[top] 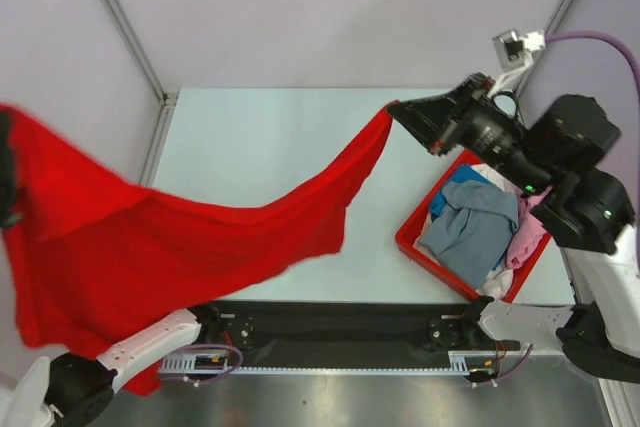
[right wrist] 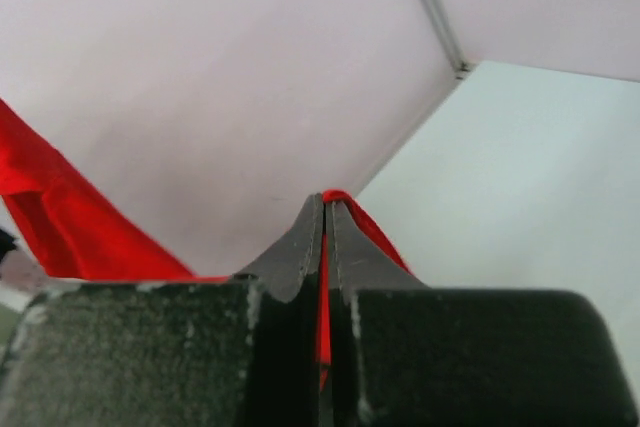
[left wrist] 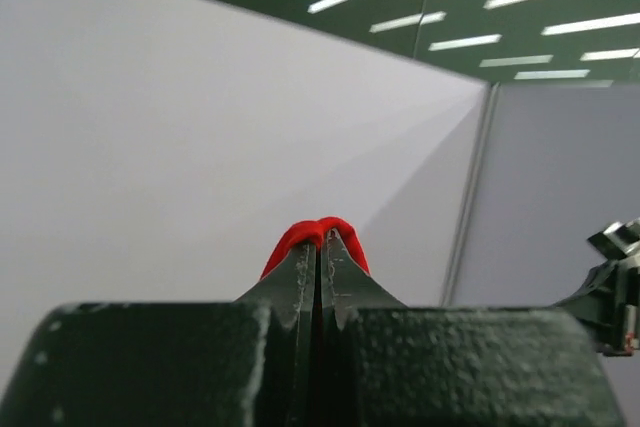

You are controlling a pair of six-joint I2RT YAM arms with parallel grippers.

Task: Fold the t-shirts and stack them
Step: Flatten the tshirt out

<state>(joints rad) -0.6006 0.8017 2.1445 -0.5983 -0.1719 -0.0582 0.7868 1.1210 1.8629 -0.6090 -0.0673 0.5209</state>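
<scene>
A large bright red t-shirt (top: 170,247) hangs stretched in the air across the table between both arms. My left gripper (top: 6,182) is at the far left edge, raised, shut on one end of it; red cloth shows pinched at its tips (left wrist: 322,232). My right gripper (top: 400,112) is raised at the right, shut on the other end; red cloth shows between its jaws (right wrist: 325,287). Other t-shirts lie bunched in the bin: grey-blue (top: 470,227), pink (top: 527,237), white (top: 492,179) and blue (top: 462,179).
A rigid red plastic bin (top: 420,252) stands at the right of the white table (top: 260,137). Pale partition walls with metal posts (top: 125,22) close the back and sides. A black rail (top: 330,332) with the arm bases runs along the near edge.
</scene>
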